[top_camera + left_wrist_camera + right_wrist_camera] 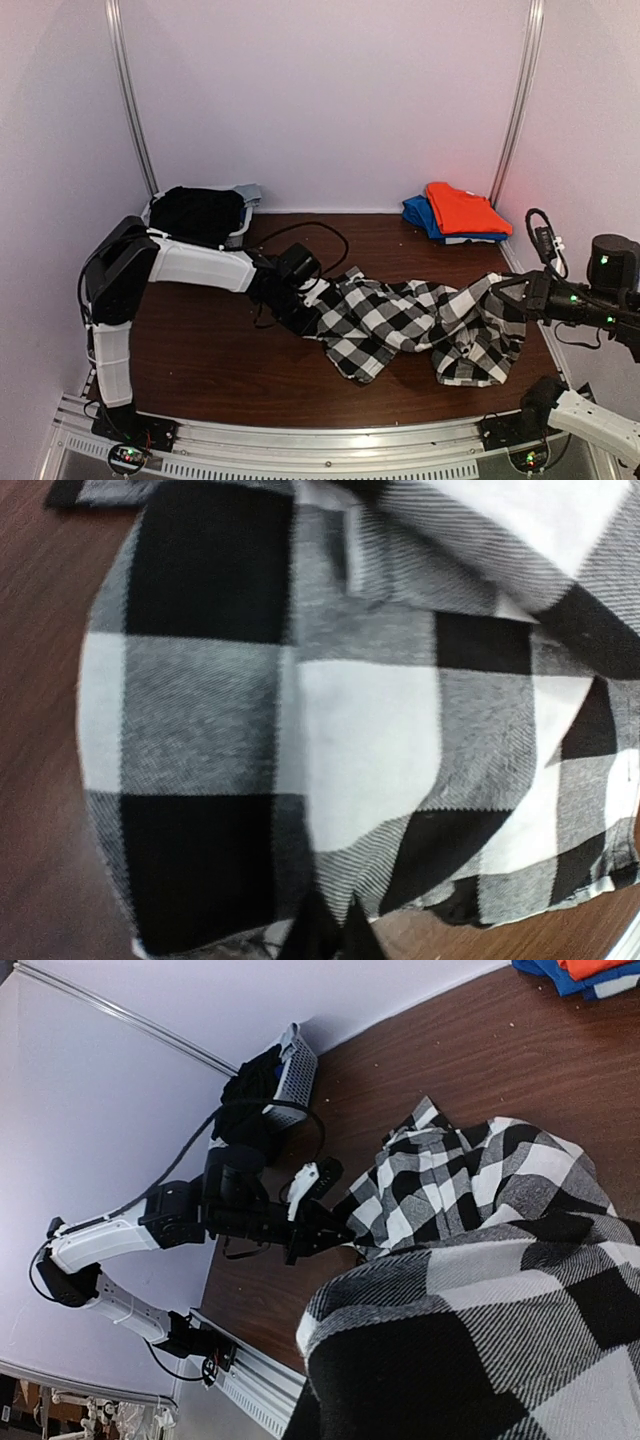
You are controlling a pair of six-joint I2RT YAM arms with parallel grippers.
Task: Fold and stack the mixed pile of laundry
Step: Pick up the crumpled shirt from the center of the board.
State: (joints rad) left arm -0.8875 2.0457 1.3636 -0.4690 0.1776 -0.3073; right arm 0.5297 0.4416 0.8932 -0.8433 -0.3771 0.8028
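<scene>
A soft, woven black-and-white checked garment (400, 320) lies rumpled in a long twisted band across the middle of the dark wood-grain desk (220, 350). Its right end is lifted and pinched in the clenched right end effector (503, 290). The left end effector (300, 300) sits at the left end of the cloth, but I cannot tell whether it grips. A slatted white plastic basket (298, 1070) at the far left corner holds a crumpled black garment (195, 212). At the far right corner, a folded orange-red garment (462, 208) rests on folded blue cloth (418, 212).
</scene>
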